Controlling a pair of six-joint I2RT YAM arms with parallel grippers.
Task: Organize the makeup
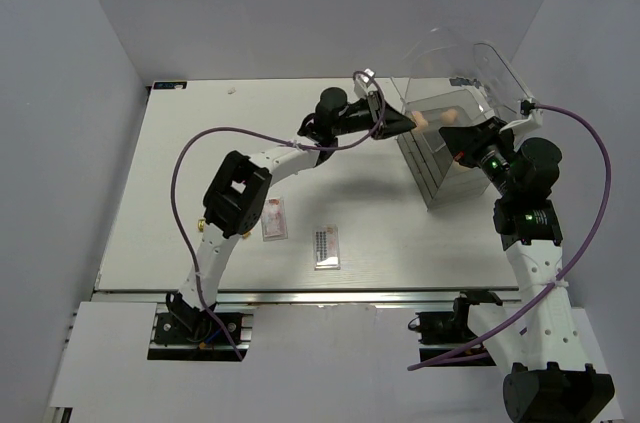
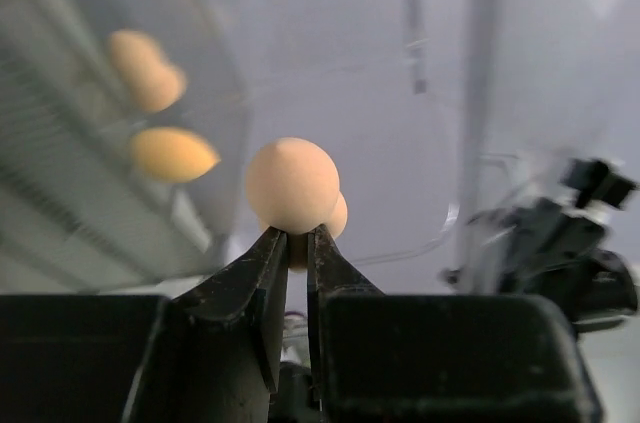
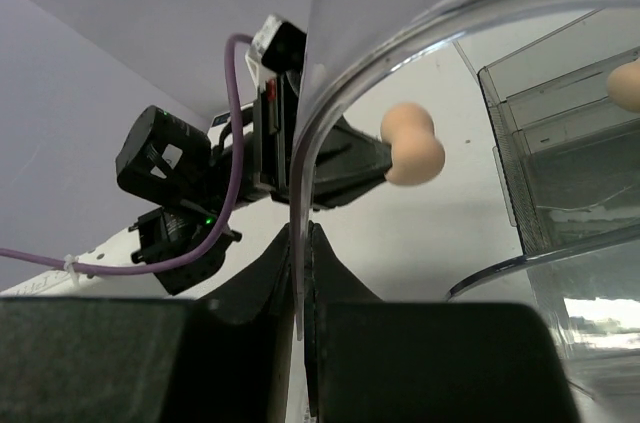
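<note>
Left gripper point(image 2: 297, 235): my fingers are closed on a peach sponge point(image 2: 292, 183), pinching its lower end. The round end stands clear above the tips. A smaller lobe sits behind it, mostly hidden. In the right wrist view the sponge shows its own two-lobed shape

From above, my left gripper holds the sponge at the left upper edge of the clear drawer box point(image 1: 432, 178), at its open top. Whether the sponge is past the rim I cannot tell through the glare

Right gripper point(image 3: 300, 233): fingers closed on the rim of the clear lid point(image 3: 330, 93), with the thin plastic running up between them. In the overhead view the lid is tipped up and back behind the box

A second sponge point(image 1: 450, 115) lies in the top compartment, seen through plastic. It is cut off at the right edge of my right wrist view

Blurred peach shapes point(image 2: 172, 153) show at the left of the left wrist view. I cannot tell sponges from reflections there

Out on the table point(image 1: 180, 173), well apart from the box: a pinkish palette point(image 1: 275, 218) just beside my left arm, and a dark-rowed palette point(image 1: 326, 245) near it on the right, not touching. Their contents are too small to make out
</note>
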